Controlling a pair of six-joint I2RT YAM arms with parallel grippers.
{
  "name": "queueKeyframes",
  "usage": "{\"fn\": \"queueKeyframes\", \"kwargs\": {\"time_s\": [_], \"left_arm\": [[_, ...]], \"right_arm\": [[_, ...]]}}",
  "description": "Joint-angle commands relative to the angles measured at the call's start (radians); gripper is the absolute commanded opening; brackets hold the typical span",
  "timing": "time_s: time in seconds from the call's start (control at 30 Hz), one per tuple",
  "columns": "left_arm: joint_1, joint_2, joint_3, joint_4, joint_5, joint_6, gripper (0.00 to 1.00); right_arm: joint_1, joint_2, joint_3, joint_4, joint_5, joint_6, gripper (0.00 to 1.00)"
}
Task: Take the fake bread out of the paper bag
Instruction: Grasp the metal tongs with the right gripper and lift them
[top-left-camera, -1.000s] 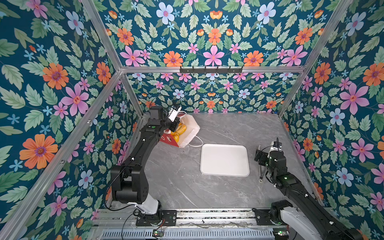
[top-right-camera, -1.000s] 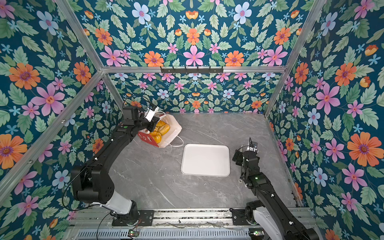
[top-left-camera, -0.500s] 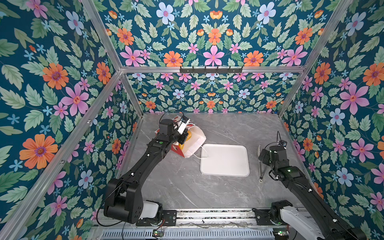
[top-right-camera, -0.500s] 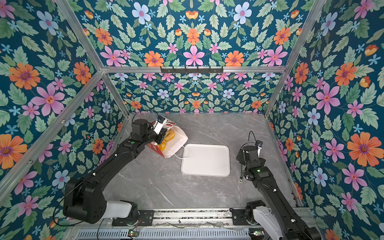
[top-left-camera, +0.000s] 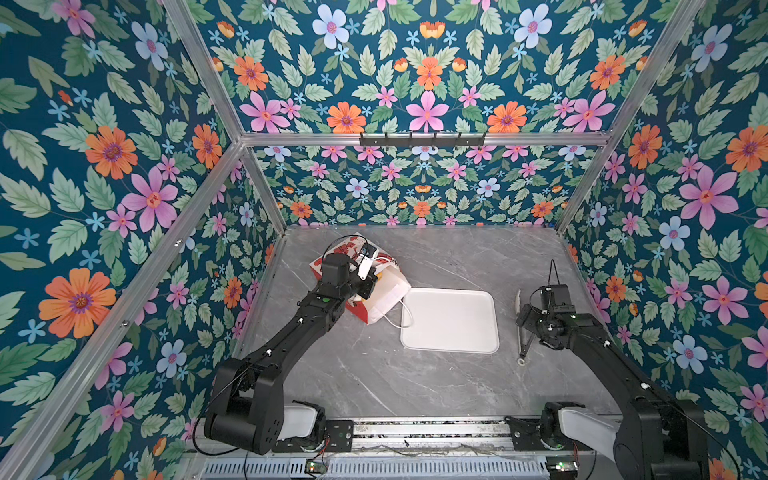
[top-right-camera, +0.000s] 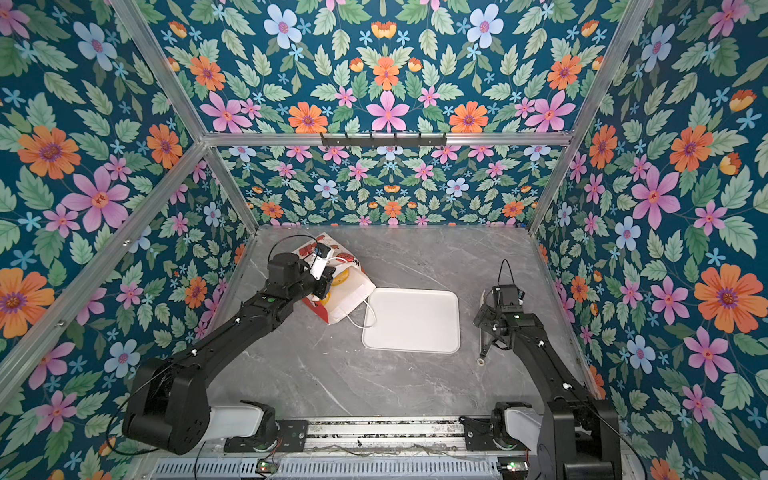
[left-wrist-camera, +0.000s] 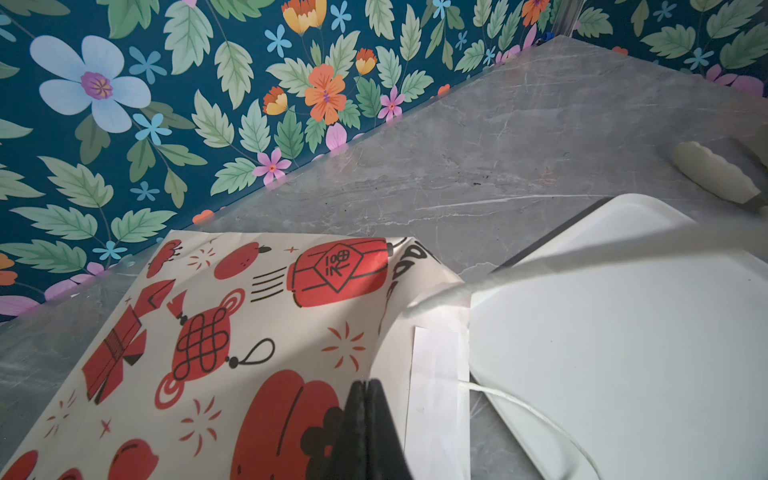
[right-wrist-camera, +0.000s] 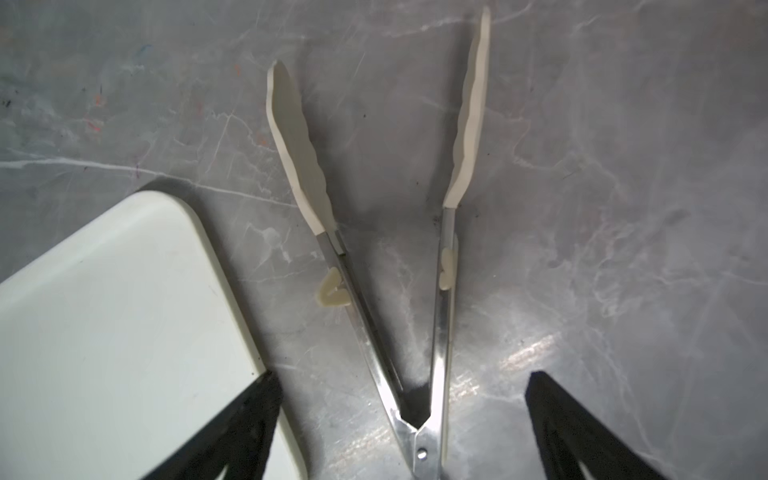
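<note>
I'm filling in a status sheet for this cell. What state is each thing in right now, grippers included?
tray: flat, empty.
paper bag: tipped over, mouth toward the tray, rim pinched.
fake bread: inside the paper bag.
tongs: lying open, not gripped.
left gripper: shut on the paper bag's rim.
right gripper: open, fingers either side of the tongs.

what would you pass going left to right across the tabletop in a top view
paper bag → white tray → tongs
</note>
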Motion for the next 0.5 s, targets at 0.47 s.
{"fn": "queueKeyframes", "kwargs": {"time_s": [0.47], "left_arm": [[0.003, 0.004, -0.028, 0.099, -0.038, 0.007, 0.0]], "right_arm": [[0.002, 0.237, 0.136, -0.154, -0.064, -0.085, 0.83]]}}
